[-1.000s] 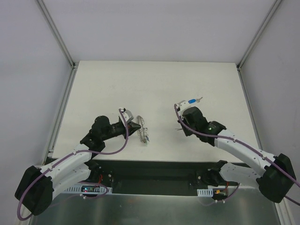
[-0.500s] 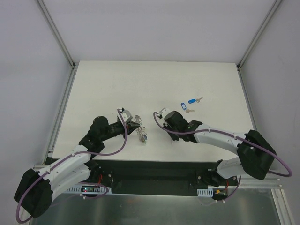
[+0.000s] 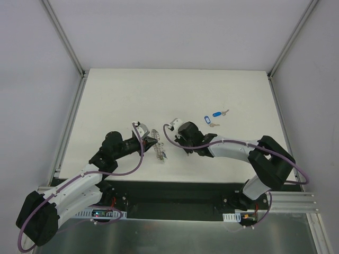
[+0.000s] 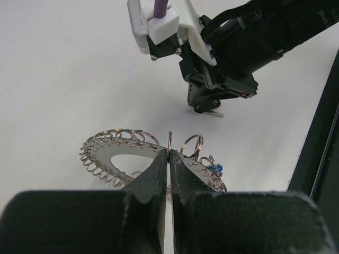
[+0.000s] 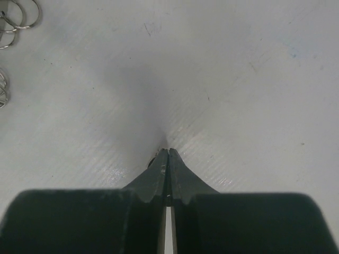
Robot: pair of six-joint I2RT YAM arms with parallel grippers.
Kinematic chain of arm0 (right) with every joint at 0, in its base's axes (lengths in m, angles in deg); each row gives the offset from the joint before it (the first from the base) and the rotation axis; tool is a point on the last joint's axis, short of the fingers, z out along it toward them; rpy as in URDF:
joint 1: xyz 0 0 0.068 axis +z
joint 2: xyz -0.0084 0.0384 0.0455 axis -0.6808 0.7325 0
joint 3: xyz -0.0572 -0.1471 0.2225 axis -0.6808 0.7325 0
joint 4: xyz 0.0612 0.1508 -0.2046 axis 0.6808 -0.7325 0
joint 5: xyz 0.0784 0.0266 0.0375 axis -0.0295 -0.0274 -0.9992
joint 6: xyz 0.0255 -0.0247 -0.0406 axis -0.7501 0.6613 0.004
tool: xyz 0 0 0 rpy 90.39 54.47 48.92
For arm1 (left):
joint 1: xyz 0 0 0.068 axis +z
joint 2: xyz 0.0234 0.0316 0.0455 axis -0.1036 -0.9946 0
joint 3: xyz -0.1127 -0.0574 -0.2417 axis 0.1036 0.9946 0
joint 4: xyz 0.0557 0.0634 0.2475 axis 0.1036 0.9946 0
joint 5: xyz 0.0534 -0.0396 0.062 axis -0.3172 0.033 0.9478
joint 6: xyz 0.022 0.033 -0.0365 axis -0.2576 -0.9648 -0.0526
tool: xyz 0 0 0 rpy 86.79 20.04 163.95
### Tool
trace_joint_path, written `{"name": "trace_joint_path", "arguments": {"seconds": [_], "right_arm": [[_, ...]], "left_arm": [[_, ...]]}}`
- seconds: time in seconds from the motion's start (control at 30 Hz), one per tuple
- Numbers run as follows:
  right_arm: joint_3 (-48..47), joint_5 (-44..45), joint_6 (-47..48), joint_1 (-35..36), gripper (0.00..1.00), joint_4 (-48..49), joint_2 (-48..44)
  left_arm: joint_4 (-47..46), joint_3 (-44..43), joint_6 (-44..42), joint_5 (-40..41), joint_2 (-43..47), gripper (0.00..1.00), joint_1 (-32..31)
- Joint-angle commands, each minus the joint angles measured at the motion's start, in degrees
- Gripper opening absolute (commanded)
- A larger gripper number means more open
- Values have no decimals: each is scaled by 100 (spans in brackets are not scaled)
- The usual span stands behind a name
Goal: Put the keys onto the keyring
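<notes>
My left gripper (image 3: 151, 142) is shut on one small wire ring at the rim of the keyring (image 4: 106, 156), a grey metal loop edged with wire rings, and holds it tilted at the table. A blue tag (image 4: 214, 169) hangs at the keyring's right end. My right gripper (image 3: 186, 149) stands just right of the keyring, tips down near the table, jaws shut. A small silver key (image 4: 214, 112) sticks out at its tips, and a dark bit shows beside them (image 5: 154, 159). Two keys with blue tags (image 3: 216, 113) (image 3: 207, 120) lie on the table farther right.
The white table (image 3: 132, 95) has metal frame rails along its left and right sides. A black strip runs along the near edge (image 4: 323, 137). Some of the keyring's wire rings show at the top left of the right wrist view (image 5: 16, 16).
My right arm has swung left, away from the blue-tagged keys, and its gripper is now close beside the keyring. The left gripper has shifted only slightly with the keyring.
</notes>
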Motion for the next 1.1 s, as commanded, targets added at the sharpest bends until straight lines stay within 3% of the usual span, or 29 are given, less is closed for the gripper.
{"name": "trace_joint_path", "arguments": {"seconds": [0.0,0.1,0.23,0.33,0.67,0.8,1.07], "right_arm": [[-333,-101,100,22,6,54,56],[-412,-127,22,4,16,-192,-41],[-526,-172,-189,-22,41,-516,-322],[-841,-145,-321,-57,48,-990,-463],[-1790,-356,-611,-356,48,-2608,-402],[-2538,-146,-840,-225,47,-3608,142],[-3585,83,-1033,-22,41,-4419,1241]], "left_arm": [[-179,-87,-60,51,51,0,-45],[-179,-96,-60,60,86,0,-53],[-179,-70,-51,77,139,0,-53],[-179,-61,-43,95,166,0,-53],[-171,-17,-25,253,306,0,-53],[-171,-8,-8,367,350,0,-53],[-223,62,-16,385,429,0,-45]]}}
